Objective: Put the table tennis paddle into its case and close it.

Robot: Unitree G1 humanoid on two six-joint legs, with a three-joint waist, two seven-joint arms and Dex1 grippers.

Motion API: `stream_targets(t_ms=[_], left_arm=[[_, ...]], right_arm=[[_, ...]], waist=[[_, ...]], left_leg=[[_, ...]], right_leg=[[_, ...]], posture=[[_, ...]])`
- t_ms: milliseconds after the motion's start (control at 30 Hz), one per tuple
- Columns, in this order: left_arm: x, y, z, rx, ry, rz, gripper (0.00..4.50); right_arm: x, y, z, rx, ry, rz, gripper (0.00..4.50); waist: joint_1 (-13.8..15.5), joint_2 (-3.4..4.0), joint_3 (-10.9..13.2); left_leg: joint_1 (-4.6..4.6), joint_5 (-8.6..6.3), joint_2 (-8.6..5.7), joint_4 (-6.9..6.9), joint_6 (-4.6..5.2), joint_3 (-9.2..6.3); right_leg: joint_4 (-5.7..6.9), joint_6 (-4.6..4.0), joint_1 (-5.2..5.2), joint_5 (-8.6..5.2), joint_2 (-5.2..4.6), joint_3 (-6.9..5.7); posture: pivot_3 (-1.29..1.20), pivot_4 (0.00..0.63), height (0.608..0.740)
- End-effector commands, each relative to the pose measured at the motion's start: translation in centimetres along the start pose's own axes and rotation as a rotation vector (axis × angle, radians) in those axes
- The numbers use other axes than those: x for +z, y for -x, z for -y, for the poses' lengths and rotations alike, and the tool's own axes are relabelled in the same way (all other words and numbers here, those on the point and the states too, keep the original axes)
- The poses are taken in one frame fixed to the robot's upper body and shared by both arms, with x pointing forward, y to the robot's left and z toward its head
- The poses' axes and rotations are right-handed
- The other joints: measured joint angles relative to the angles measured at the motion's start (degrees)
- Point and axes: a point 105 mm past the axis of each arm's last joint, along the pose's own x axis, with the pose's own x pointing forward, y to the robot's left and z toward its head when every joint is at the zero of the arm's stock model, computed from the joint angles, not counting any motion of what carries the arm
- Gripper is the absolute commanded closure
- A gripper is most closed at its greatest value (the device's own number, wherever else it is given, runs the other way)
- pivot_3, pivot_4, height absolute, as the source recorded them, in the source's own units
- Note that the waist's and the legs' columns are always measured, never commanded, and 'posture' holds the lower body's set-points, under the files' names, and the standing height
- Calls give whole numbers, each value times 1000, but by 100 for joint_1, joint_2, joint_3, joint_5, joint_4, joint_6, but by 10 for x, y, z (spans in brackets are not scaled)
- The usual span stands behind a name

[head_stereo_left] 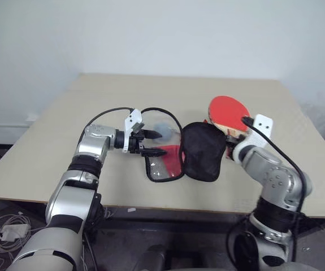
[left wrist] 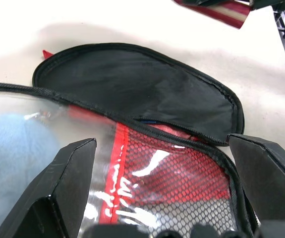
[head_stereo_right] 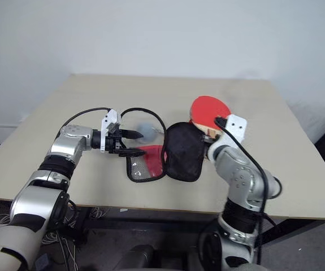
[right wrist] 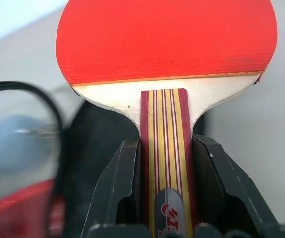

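**Paddle gripped by the handle, case lying open on the table**

The right gripper (right wrist: 164,188) pinches the table tennis paddle (head_stereo_left: 228,114) by its striped wooden handle, one black finger pressed against each side of it. The paddle is up off the table (head_stereo_left: 94,107), its red round face at the far end and its handle toward the robot, so its long axis runs away from the robot along the line of the gripper, with the face tilted a little toward the robot's left in the head views. It sits just beyond and to the right of the case's open black flap.

The case (head_stereo_left: 182,152) lies flat on the table near the front edge, between the two arms. It is unzipped and spread in two halves: the black-lined flap (head_stereo_left: 202,151) on the robot's right, and the half with the clear window and red mesh (left wrist: 167,168) on its left. A black zipped rim loops round the window half of the case, and a pale grey-blue plush ball (head_stereo_left: 163,131) rests on the window half.

The left gripper (head_stereo_left: 154,142) points to the robot's right, just above the window half's left edge, its two fingers spread wide with nothing between them.

Count: one paddle, one case, one plush ball, two grippers.
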Motion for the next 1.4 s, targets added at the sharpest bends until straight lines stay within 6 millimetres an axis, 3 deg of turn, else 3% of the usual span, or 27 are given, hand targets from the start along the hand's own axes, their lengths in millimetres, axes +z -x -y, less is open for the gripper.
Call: stream_targets(t_ms=[33, 167, 333, 600, 1067, 1400], left_arm=[[16, 2, -4, 12, -50, 20, 0], [15, -1, -1, -5, -48, 10, 0], [15, -2, 1, -20, -42, 2, 0], [12, -3, 0, -24, -33, -21, 0], [6, -15, 5, -48, -20, -24, 0], [4, -16, 6, -55, -17, -27, 0]], right_arm=[[1, -2, -15, 14, -26, 22, 3386], [-24, -21, -24, 11, -72, -72, 3386], [-35, -31, -32, 29, -99, -123, 3386], [-31, -28, -71, 167, -69, -117, 3386], [8, -10, -99, 277, -25, -18, 3386], [-27, -18, -102, 295, -88, -168, 3386]], waist=[[-2, 0, 0], [-51, 0, 0], [-134, 1, 0], [-299, 1, 0], [-293, 1, 0], [-289, 0, -1]], left_leg=[[0, 0, -3, 0, -1, 0], [3, -1, -10, -2, -5, 2], [4, 10, -10, -10, -4, -1], [8, 13, -10, -11, -2, -2], [9, 16, -9, -10, -1, -2], [8, 17, -9, -9, 0, -2]], right_leg=[[0, 0, 0, 0, -3, -1], [1, 4, 0, 3, -6, 3], [4, 2, 0, 6, -6, 1], [5, 7, 3, 11, -4, 4], [5, 10, 2, 20, 0, 9], [5, 10, 3, 21, -1, 9]], posture=[[0, 0, 740], [0, 0, 740], [0, 0, 740], [0, 0, 740], [0, 0, 740], [0, 0, 740]])
